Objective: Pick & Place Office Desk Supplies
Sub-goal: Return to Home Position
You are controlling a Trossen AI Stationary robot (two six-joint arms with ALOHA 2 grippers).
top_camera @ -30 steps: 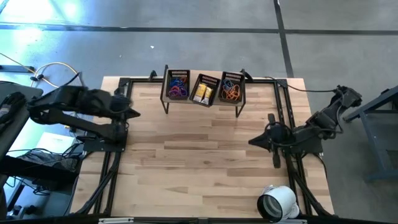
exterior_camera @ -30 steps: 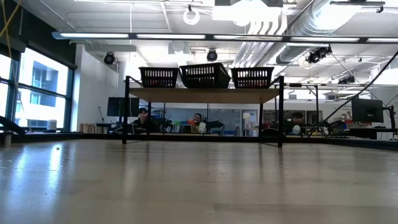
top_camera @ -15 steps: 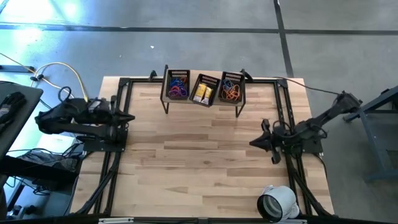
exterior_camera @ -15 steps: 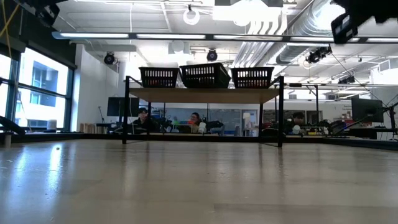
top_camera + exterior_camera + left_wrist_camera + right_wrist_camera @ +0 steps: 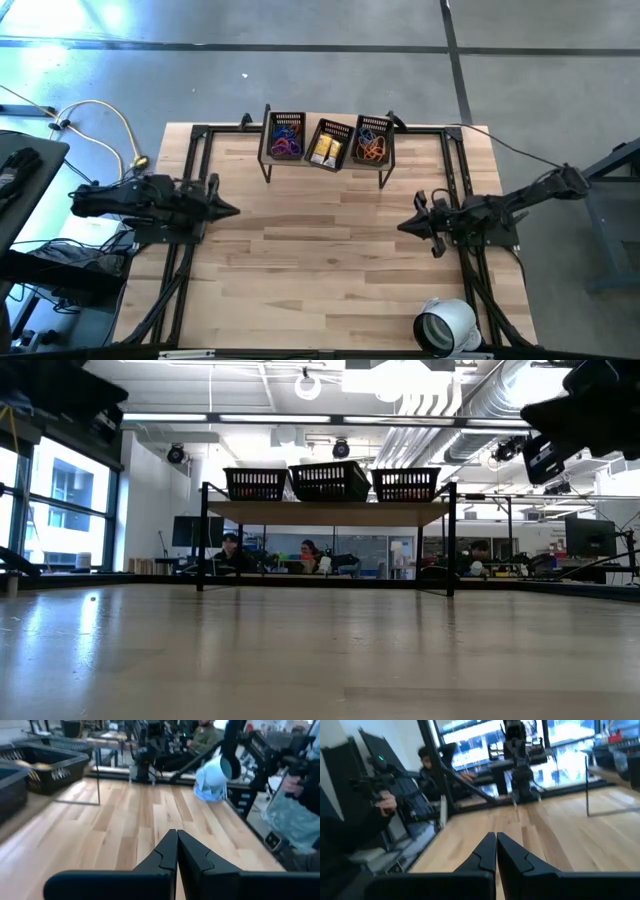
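At the far edge of the table (image 5: 320,270) stands a low shelf (image 5: 325,512), and three black baskets (image 5: 329,481) sit on it side by side in one row. Seen from above, the basket on the left holds the purple and blue loops (image 5: 286,140), the middle one holds the yellow-and-white packets (image 5: 323,151), and the one on the right holds the orange-red bands (image 5: 371,150). Both arms are well apart from the shelf and from each other. The left pincer (image 5: 233,210) hangs at the left side of the table and points toward the middle. In its wrist view its two fingers (image 5: 167,852) are pressed together with no gap, and nothing is between them. The right pincer (image 5: 401,226) is at the right side of the table and points back toward the left one. Its fingers (image 5: 487,851) are also pressed together and hold nothing. A large white bin lies at the near right corner of the table, near the base of the right arm.
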